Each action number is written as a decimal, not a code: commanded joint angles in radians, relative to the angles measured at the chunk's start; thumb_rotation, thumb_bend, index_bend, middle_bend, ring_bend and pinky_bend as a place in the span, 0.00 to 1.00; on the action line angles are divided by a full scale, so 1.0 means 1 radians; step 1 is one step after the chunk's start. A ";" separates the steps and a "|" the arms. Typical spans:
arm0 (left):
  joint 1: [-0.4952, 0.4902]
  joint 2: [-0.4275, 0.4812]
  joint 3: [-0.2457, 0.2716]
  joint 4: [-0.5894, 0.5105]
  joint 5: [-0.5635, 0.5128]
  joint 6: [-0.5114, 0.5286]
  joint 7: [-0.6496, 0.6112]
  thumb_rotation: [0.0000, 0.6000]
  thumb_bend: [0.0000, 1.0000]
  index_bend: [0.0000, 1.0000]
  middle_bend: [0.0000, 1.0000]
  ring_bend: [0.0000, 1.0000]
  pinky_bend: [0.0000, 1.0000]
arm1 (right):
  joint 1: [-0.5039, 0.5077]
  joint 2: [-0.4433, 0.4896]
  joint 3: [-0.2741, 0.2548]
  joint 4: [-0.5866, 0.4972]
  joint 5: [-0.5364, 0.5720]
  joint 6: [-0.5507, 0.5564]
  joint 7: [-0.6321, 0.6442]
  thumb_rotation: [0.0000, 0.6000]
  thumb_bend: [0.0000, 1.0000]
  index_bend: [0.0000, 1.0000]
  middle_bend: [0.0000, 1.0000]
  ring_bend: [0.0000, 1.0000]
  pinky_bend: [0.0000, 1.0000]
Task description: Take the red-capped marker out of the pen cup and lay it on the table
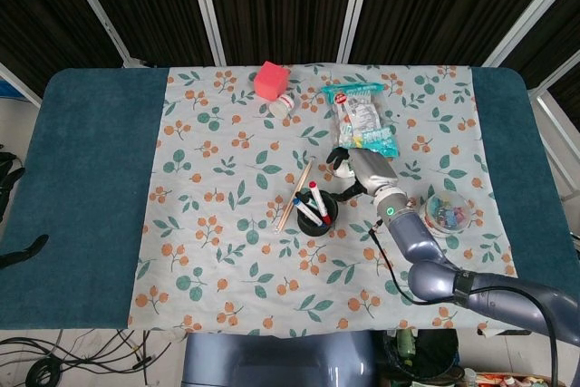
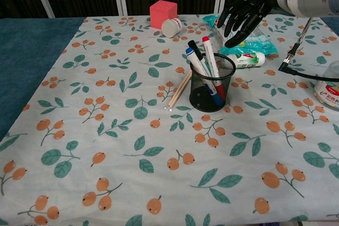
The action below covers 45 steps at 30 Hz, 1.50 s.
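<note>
The black mesh pen cup stands mid-cloth, also seen from above. Three markers lean out of it to the left. The red-capped marker is the tallest, its red cap uppermost, with a blue-capped and a black-capped marker beside it. My right hand hovers above and to the right of the cup, fingers spread, holding nothing and touching no marker. In the head view the right hand is just beyond the cup's far right rim. My left hand hangs off the table's left edge, fingers apart and empty.
Wooden sticks lie against the cup's left side. A white tube and a snack bag lie under the right hand. A pink cube and a small white jar sit at the back. A clear jar stands right.
</note>
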 commanded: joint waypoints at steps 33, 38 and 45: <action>-0.003 0.002 -0.011 0.012 -0.032 -0.010 -0.018 1.00 0.17 0.08 0.00 0.00 0.00 | 0.082 -0.049 -0.002 0.025 0.082 -0.029 -0.001 1.00 0.39 0.50 0.50 0.27 0.19; -0.003 0.004 -0.013 0.013 -0.038 -0.011 -0.020 1.00 0.17 0.08 0.00 0.00 0.00 | 0.088 -0.042 -0.012 0.017 0.094 -0.036 -0.007 1.00 0.39 0.50 0.51 0.27 0.19; -0.002 0.005 -0.015 0.012 -0.040 -0.010 -0.021 1.00 0.17 0.08 0.00 0.00 0.00 | 0.096 -0.046 -0.021 0.020 0.100 -0.043 -0.008 1.00 0.39 0.50 0.51 0.27 0.19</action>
